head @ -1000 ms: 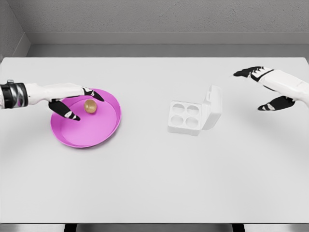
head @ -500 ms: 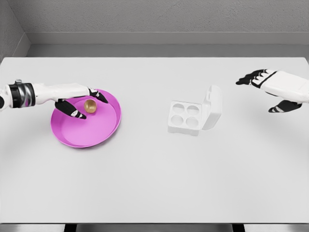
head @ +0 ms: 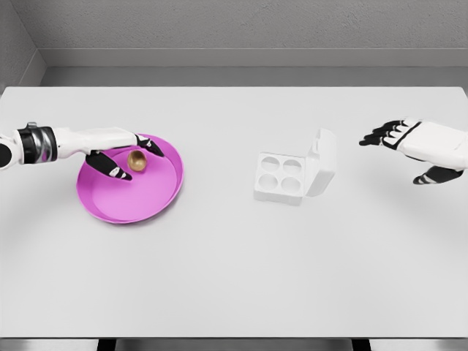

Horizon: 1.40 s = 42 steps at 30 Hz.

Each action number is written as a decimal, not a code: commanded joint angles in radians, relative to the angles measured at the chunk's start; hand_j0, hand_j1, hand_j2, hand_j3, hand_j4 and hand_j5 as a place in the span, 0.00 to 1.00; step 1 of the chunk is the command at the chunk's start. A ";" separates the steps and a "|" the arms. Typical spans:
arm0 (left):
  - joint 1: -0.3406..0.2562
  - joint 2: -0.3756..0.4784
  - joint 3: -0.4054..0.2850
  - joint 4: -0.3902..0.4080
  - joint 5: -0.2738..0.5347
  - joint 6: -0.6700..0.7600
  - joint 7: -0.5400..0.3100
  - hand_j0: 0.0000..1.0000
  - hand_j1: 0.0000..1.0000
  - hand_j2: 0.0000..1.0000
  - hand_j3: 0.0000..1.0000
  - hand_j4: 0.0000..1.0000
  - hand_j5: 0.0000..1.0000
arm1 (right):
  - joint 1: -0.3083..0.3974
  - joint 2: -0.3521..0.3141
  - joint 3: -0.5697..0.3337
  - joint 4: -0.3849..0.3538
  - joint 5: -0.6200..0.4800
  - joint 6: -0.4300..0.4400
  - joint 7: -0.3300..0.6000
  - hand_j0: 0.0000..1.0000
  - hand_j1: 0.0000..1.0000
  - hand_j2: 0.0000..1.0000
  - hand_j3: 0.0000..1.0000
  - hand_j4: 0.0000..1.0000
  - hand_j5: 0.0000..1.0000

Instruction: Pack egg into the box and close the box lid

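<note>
Egg (head: 136, 159) first: it sits in the back half of the pink plate (head: 150, 201), at the left of the table (head: 234, 278), and it has not shifted over the last second. What has changed is the left hand (head: 117, 154) around it. A second ago the thumb and fingers stood wider, with a clear gap to the egg; now they have drawn in, one dark fingertip over the far side and the thumb close on the near side, so the egg lies between them. They look partly curled, nearly touching it, but I cannot tell whether they are truly clamped on it yet; the egg is down on the plate, not lifted.

Over at the right, the right hand (head: 409, 142) has slid outward toward the table's edge and lowered a little, its fingers spread and holding nothing. It seems to be clearing away, well apart from the box.

That white box (head: 281, 178) stands near the middle, its four cups bare, its lid (head: 322, 161) propped upright on the right side.

So my judgement is that the pick is just being closed and all the packing lies ahead: lift, carry to a cup, then fold the lid down.
</note>
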 commanded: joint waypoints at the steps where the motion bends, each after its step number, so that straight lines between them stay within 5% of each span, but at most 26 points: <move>1: 0.000 -0.006 0.002 0.010 0.006 0.001 0.000 0.79 0.79 0.79 0.79 0.79 0.79 | 0.002 -0.004 0.003 -0.001 -0.007 0.003 -0.001 1.00 1.00 1.00 1.00 1.00 1.00; 42: 0.021 -0.029 0.011 0.077 0.004 0.001 0.000 0.76 0.76 0.76 0.76 0.76 0.76 | -0.009 0.035 0.054 -0.023 -0.010 0.003 -0.001 1.00 1.00 1.00 1.00 1.00 1.00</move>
